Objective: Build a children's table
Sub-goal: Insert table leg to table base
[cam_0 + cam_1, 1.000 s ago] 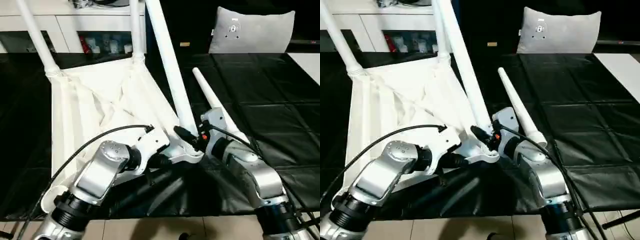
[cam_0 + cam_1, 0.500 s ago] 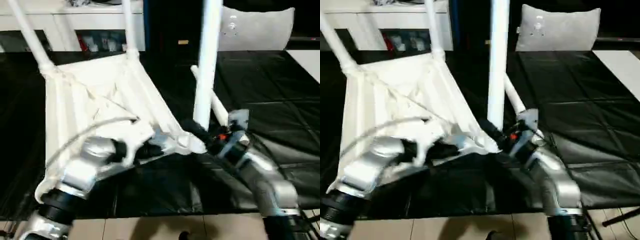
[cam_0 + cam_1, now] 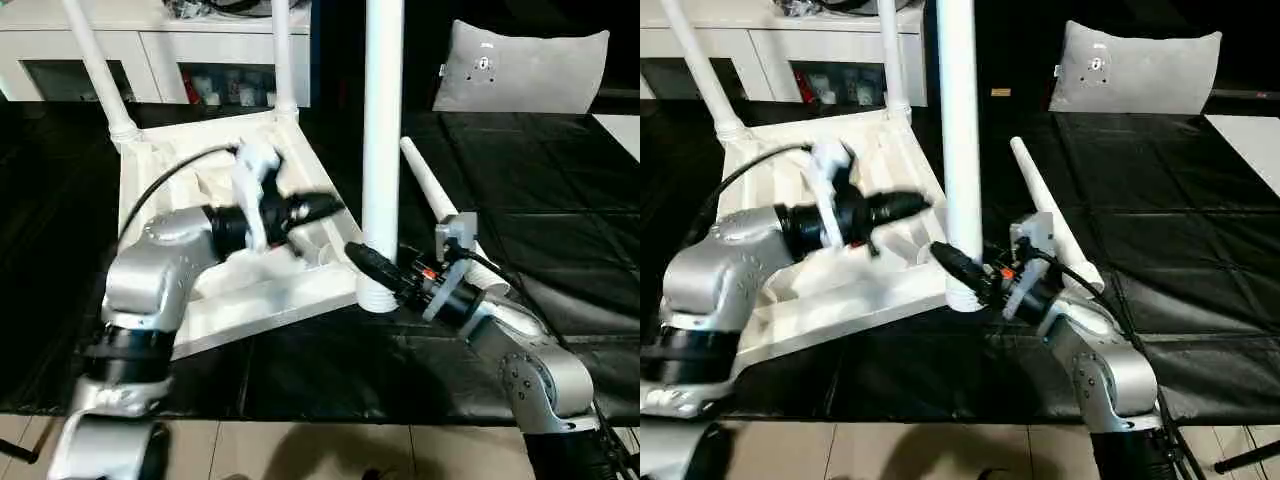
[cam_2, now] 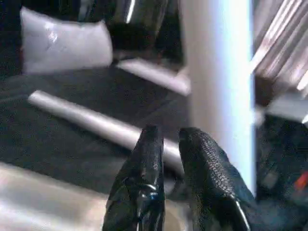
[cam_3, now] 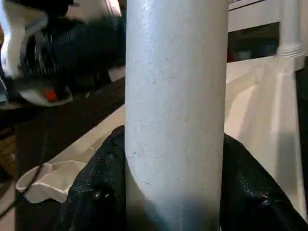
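Standing bolt upright at the near right corner of the upturned white plastic square table top (image 3: pixel 215 290) is the third long white tapered tubular leg (image 3: pixel 383 150), its wide foot right at the round corner socket. The right hand (image 3: pixel 372 268) is clenched around that leg low down, black fingers (image 5: pixel 96 187) wrapping either side of the tube. The left hand (image 3: pixel 318 208) hovers over the ribbed underside, holding nothing, its fingertips (image 4: pixel 151 139) nearly together with a slim gap.

Two more legs (image 3: pixel 95 70) already stand in the far sockets, and the fourth one (image 3: pixel 432 195) lies loose on the black bench cover (image 3: pixel 560 230), just right of the upright leg. Hollow plastic, so light and stiff by the look of it, but smooth and likely slippery; a low grip near the wide end looks best for pressing it home, with the top braced at its rim.

Further out: a grey-white cushion (image 3: pixel 520 68) at far right, a white cabinet (image 3: pixel 150 45) at far left.
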{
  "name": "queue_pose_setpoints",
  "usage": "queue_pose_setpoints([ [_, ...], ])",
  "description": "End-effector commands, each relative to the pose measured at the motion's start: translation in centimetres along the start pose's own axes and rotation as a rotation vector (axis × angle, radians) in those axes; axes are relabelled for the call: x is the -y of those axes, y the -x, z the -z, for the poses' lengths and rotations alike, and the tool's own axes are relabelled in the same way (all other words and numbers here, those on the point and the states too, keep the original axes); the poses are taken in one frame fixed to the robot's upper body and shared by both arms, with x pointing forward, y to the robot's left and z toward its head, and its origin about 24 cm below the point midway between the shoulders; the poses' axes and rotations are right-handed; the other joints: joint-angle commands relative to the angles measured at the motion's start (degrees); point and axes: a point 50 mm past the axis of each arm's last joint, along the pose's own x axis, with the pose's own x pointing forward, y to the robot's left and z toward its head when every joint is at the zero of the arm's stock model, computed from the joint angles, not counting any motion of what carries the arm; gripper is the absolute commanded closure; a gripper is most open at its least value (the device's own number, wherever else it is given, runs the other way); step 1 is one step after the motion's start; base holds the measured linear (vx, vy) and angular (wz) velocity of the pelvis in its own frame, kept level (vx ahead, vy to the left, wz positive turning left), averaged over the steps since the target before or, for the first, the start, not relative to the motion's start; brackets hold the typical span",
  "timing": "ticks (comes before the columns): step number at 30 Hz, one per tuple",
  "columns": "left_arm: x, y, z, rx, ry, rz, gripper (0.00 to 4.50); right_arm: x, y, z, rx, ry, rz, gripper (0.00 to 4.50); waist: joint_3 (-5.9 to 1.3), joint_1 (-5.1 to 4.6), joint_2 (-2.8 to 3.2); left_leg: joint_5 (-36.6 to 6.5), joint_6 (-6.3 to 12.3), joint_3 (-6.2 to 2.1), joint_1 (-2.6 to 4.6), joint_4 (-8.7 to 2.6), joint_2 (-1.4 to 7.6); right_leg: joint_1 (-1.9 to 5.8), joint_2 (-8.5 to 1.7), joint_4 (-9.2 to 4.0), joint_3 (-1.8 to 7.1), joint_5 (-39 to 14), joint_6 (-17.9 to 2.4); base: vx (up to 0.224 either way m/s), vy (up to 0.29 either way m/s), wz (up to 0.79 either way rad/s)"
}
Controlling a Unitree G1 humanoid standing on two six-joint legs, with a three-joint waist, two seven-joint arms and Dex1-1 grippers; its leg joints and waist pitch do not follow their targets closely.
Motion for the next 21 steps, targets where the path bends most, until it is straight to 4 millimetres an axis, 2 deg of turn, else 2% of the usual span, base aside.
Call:
queue_pose_setpoints([
  [1,0.2,-0.4,-0.3,-0.004,0.017,0.032,3.52,-0.5,-0.3,-0.6,0.013,0.02,-0.022,2.6,-4.6,0.25,-0.38,-7.0,3.05,0.44,-0.16,-3.12,0.23,3.59,-2.29,-3.37,2.06,-13.1,-11.0,0.0,0.0,0.0],
  [3,0.4,-1.8,0.9,-0.104,-0.014,-0.005,3.52,-0.9,-0.5,-0.4,-0.005,0.031,-0.034,2.6,-4.59,0.23,-0.34,-6.7,3.38,0.39,-0.21,-3.14,0.29,3.66,-2.22,-3.34,2.04,-12.5,-10.8,0.0,0.0,0.0],
  [5,0.8,-2.5,1.2,-0.119,-0.017,-0.009,3.52,-1.0,-0.7,-0.3,-0.015,0.039,-0.031,2.6,-4.7,0.29,-0.18,-6.2,3.39,0.4,-0.21,-2.99,0.29,3.74,-2.32,-3.3,2.08,-12.0,-10.7,0.0,0.0,0.0],
  [7,1.6,-3.2,1.0,-0.103,-0.019,0.036,3.52,-1.0,-0.9,-0.1,-0.031,0.053,-0.021,2.6,-4.78,0.45,-0.34,-5.4,3.36,0.36,-0.35,-2.9,0.22,3.92,-2.4,-3.22,2.07,-11.2,-11.0,0.0,0.0,0.0],
  [8,2.2,-3.5,0.7,-0.092,-0.014,0.069,3.52,-1.0,-0.9,0.0,-0.045,0.062,-0.009,2.6,-4.77,0.47,-0.06,-5.4,3.33,0.34,-0.33,-2.88,0.26,3.83,-2.38,-3.16,2.07,-11.0,-11.2,0.0,0.0,0.0],
  [10,3.5,-4.0,0.1,-0.074,-0.022,0.142,3.52,-0.7,-0.9,0.3,-0.07,0.09,0.025,2.6,-4.83,0.46,-0.22,-5.5,3.06,0.31,-0.37,-2.87,0.41,3.87,-2.38,-2.97,2.03,-10.4,-11.7,0.0,0.0,0.0],
  [12,3.9,-4.1,0.0,-0.076,-0.027,0.164,3.44,-0.6,-1.0,0.4,-0.078,0.099,0.035,2.6,-4.74,0.39,-0.21,-5.8,3.1,0.37,-0.47,-2.87,0.39,3.8,-2.35,-3.08,2.0,-11.0,-11.7,0.0,0.0,0.0],
  [15,4.0,-4.2,-0.1,-0.091,-0.068,0.165,3.23,-0.3,-1.0,0.4,-0.101,0.123,0.07,2.6,-4.56,0.24,-0.26,-7.1,2.99,0.38,-0.59,-2.8,0.16,3.84,-2.27,-3.49,1.94,-14.0,-10.5,0.0,0.0,0.0],
  [16,3.8,-4.1,-0.1,-0.098,-0.085,0.159,3.16,-0.1,-1.0,0.4,-0.11,0.128,0.079,2.6,-4.53,0.12,-0.52,-7.4,2.76,0.34,-0.67,-2.76,0.07,3.84,-2.23,-3.61,1.92,-15.5,-9.6,0.0,0.0,0.0],
  [18,3.7,-4.0,-0.1,-0.105,-0.098,0.158,3.11,0.0,-0.9,0.3,-0.119,0.132,0.088,2.6,-4.42,0.11,-0.44,-8.3,2.52,0.32,-0.59,-2.74,0.07,3.65,-2.26,-3.79,1.96,-18.1,-8.5,0.0,0.0,0.0],
  [19,3.4,-3.8,-0.1,-0.111,-0.113,0.147,2.93,0.2,-0.9,0.1,-0.123,0.138,0.097,2.6,-4.47,0.14,-0.72,-8.7,2.31,0.28,-0.54,-2.75,0.09,3.57,-2.21,-3.81,1.93,-19.4,-7.8,0.0,0.0,0.0],
  [21,2.7,-3.6,-0.1,-0.122,-0.146,0.098,2.82,0.5,-0.8,-0.1,-0.128,0.132,0.113,2.6,-4.42,0.19,-0.41,-8.8,2.21,0.21,-0.49,-2.79,0.12,3.46,-2.21,-3.88,1.94,-19.5,-7.6,0.0,0.0,0.0],
])
